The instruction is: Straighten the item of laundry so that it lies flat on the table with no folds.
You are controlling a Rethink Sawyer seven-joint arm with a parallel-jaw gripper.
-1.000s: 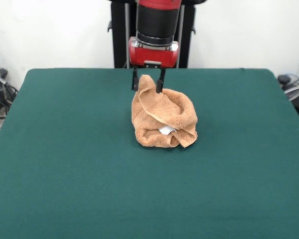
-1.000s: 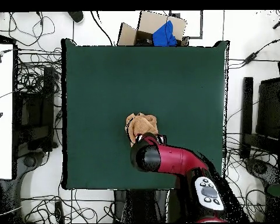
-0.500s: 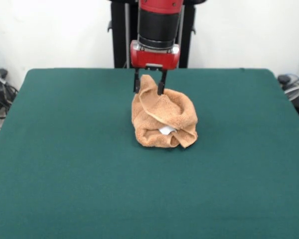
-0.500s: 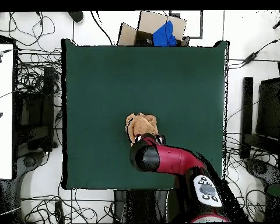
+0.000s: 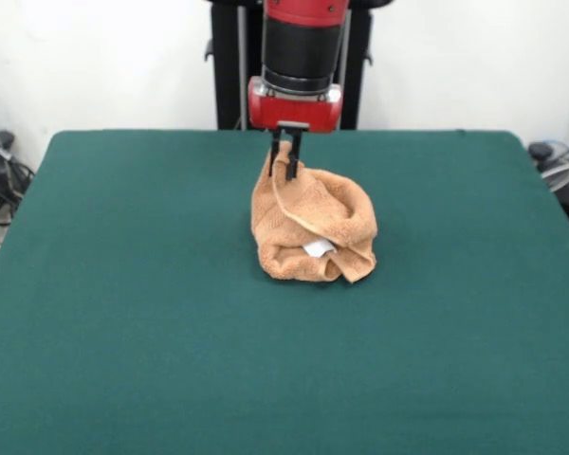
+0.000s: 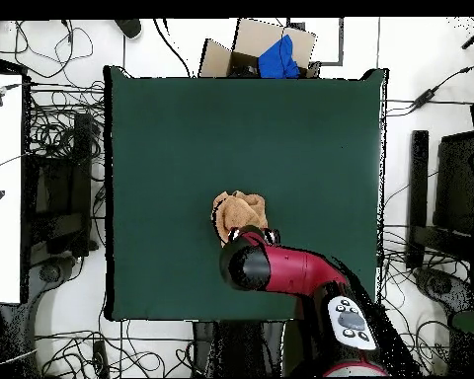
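Tightly, pincer point(image 5: 285, 159) pinches crumpled terry towel point(image 5: 311, 229).

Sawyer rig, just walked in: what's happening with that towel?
The red and black Sawyer arm's gripper is shut on a raised peak at the far side of the light orange-brown terry towel. The towel sits in a crumpled heap near the middle of the dark green table, with its small white tag showing among the front folds. Nothing is straightened yet. In the overhead view the arm hides part of the towel.
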